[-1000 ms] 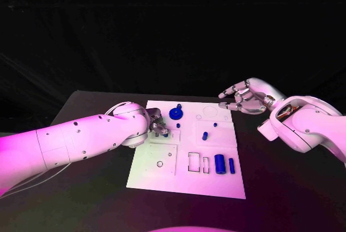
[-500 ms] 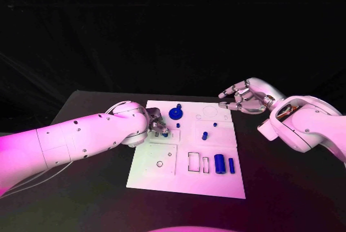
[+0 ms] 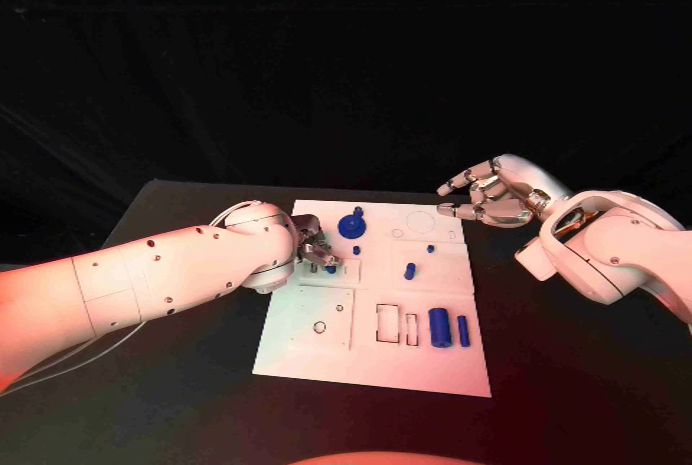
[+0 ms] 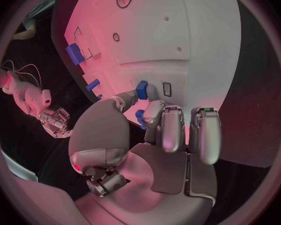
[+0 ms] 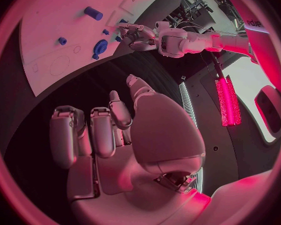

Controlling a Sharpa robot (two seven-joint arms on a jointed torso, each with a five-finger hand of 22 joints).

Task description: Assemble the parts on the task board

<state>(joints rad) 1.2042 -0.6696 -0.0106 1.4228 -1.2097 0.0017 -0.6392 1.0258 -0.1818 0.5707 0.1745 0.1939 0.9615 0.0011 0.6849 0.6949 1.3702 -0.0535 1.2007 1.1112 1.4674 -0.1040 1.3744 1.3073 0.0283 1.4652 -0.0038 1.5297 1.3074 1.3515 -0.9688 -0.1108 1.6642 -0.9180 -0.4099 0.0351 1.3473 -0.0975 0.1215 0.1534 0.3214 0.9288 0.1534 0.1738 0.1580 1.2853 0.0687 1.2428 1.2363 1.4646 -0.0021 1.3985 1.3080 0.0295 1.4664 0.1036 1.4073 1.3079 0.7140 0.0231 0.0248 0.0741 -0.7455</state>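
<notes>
The white task board (image 3: 325,345) lies in the middle of the black table. My left hand (image 3: 313,249) reaches over its left side; the thumb and a fingertip pinch a small blue part (image 4: 140,118) low over the board, beside a small rectangular slot (image 4: 167,89). A blue gear (image 3: 352,225) stands just beyond that hand. My right hand (image 3: 488,199) hovers past the board's far right corner, its fingers loosely bent with nothing in them (image 5: 109,130).
A small blue peg (image 3: 428,250) and a short blue piece (image 3: 408,272) sit on the board's right half. A thick blue cylinder (image 3: 438,328) and a thinner one (image 3: 463,331) lie near the rectangular recesses (image 3: 389,323) at the near side.
</notes>
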